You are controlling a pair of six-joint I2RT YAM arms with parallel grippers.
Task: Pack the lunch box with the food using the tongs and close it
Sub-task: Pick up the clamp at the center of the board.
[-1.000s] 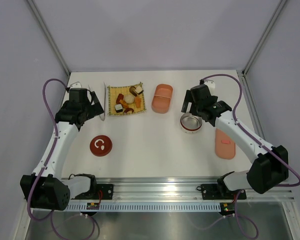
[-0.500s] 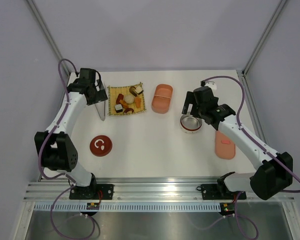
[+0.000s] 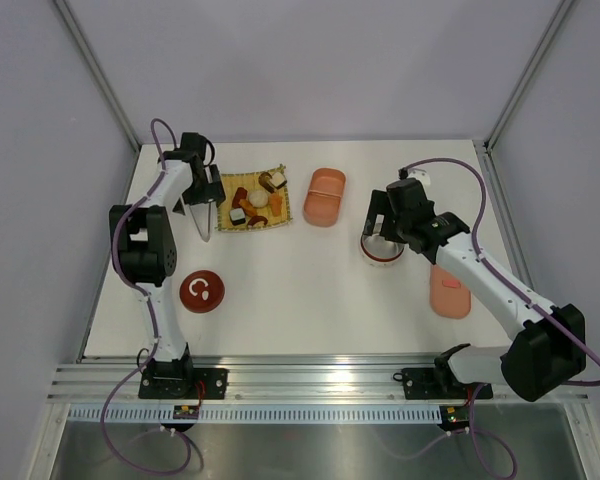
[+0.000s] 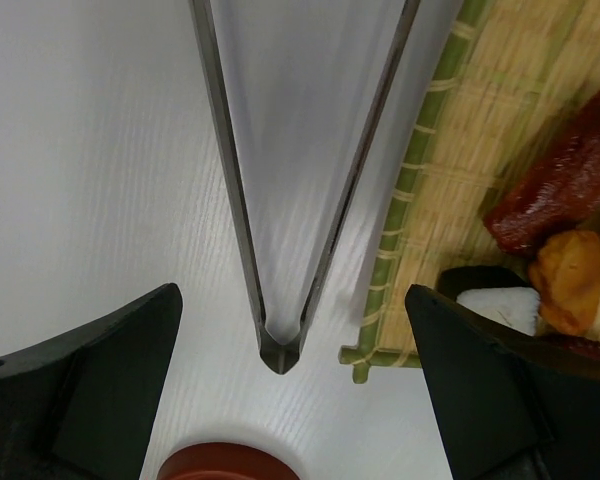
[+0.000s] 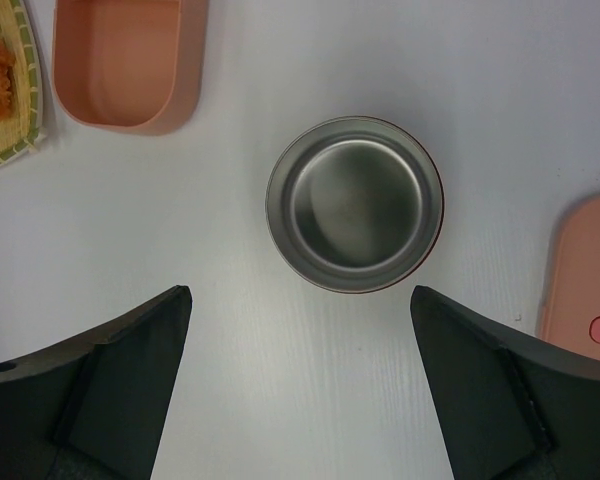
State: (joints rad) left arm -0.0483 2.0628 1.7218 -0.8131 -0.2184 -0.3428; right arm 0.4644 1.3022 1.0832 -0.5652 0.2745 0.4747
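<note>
Change: since a second ago the left arm has come down toward the table, and the left gripper now hangs over the tongs; the right arm has barely shifted.
Left gripper: jaws wide apart, holding nothing.
Tongs: flat on the table directly beneath the left gripper, joined end between its fingers, the two arms spreading away ahead of it.
Food: on the yellow mat, just beyond the left gripper's right-hand finger; a red-brown piece, an orange lump and a white-and-dark block show there.
Red round lid: behind the left gripper, toward the arm bases.
Right gripper: jaws wide apart, holding nothing.
Steel bowl: upright, empty, just ahead of the right gripper's fingertips.
Lunch box: pink tray, open, ahead and to the left of the right gripper.
Pink lid: flat on the table, to the right of the right gripper.
</note>
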